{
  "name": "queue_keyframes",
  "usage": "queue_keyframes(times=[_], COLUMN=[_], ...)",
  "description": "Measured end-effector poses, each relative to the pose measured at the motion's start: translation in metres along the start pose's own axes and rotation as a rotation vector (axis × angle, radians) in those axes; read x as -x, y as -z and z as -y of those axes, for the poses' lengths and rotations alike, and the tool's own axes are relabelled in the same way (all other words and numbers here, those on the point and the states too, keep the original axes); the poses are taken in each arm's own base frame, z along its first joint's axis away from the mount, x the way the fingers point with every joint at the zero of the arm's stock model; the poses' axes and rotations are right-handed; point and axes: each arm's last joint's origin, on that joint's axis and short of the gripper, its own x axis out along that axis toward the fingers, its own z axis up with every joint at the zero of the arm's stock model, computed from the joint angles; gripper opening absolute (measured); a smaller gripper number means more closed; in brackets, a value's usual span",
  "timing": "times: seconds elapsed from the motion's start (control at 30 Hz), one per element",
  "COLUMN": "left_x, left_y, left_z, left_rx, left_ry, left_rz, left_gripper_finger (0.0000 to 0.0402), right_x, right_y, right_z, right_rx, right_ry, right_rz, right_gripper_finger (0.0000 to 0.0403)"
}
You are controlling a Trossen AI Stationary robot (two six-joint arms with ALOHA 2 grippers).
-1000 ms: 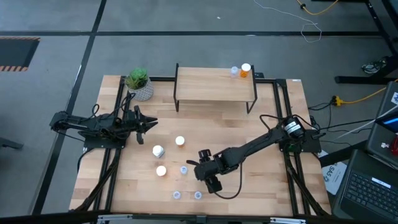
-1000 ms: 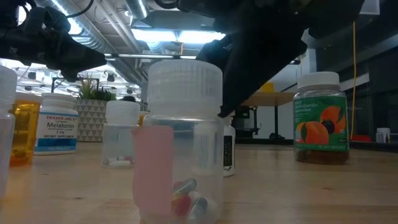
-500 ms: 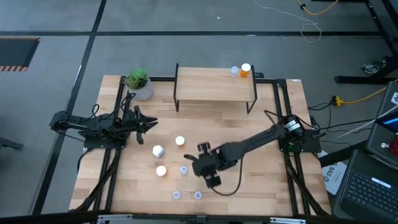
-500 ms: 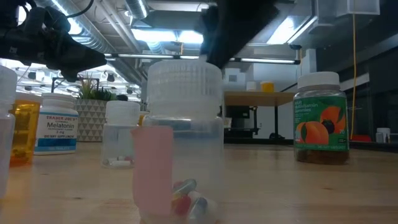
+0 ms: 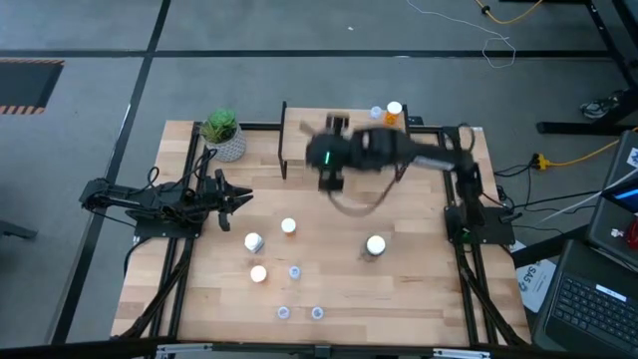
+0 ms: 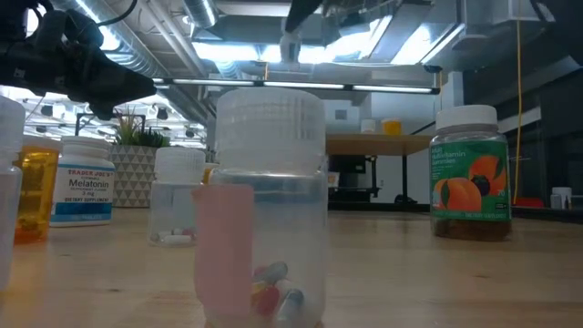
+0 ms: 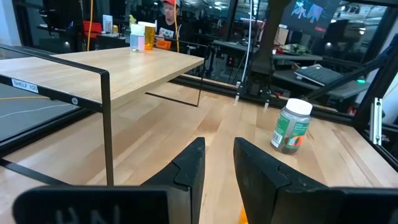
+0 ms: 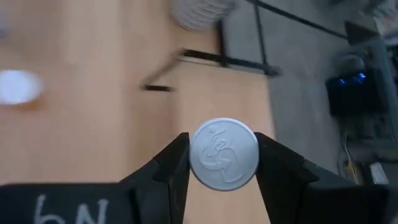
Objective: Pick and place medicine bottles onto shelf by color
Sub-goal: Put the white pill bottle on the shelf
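Observation:
My right gripper hangs high over the shelf, shut on a small bottle whose pale round cap faces its wrist camera. A clear-bluish bottle and an orange bottle stand on the shelf's far right corner. Upright on the table are a white bottle, two orange ones, three tiny clear ones and the greenish bottle. My left gripper rests at the left, level, narrowly open on nothing. My right gripper pinches the small bottle between its two fingers, one on each side of the cap's rim. The cap hides the bottle's body. The fingers slant down toward the table's left. The bottle is lifted clear, high above the shelf.
A green plant in a white pot stands left of the shelf. Black frame rails run along the table's left and right edges. In the low view a clear bottle fills the foreground, with the greenish bottle to its right.
My right gripper has swung up from the table's near middle and toward the far edge, and now hangs over the shelf, tipped less steeply downward. The greenish bottle, earlier hidden under that arm, now shows on the table.

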Motion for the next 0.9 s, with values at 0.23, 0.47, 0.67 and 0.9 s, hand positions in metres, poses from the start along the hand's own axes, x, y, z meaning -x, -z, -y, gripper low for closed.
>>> queue_keyframes(times=[0.23, 0.47, 0.67, 0.9], left_x=[0.000, 0.000, 0.000, 0.000], left_y=[0.000, 0.000, 0.000, 0.000], left_z=[0.000, 0.000, 0.000, 0.000], left_rx=[0.000, -0.008, -0.008, -0.008], left_ry=[0.000, -0.001, -0.005, -0.006], left_rz=[0.000, 0.000, 0.001, 0.001], left_gripper_finger=[0.0080, 0.0080, 0.0080, 0.0080], right_x=[-0.050, -0.099, -0.115, -0.129], right_y=[0.058, 0.124, 0.145, 0.156], right_z=[0.110, 0.165, 0.170, 0.165], right_rx=[-0.229, -0.400, -0.405, -0.373], right_ry=[-0.062, -0.112, -0.219, -0.256], right_rz=[-0.104, -0.206, -0.198, -0.207], right_gripper_finger=[0.0151, 0.0151, 0.0151, 0.0151])
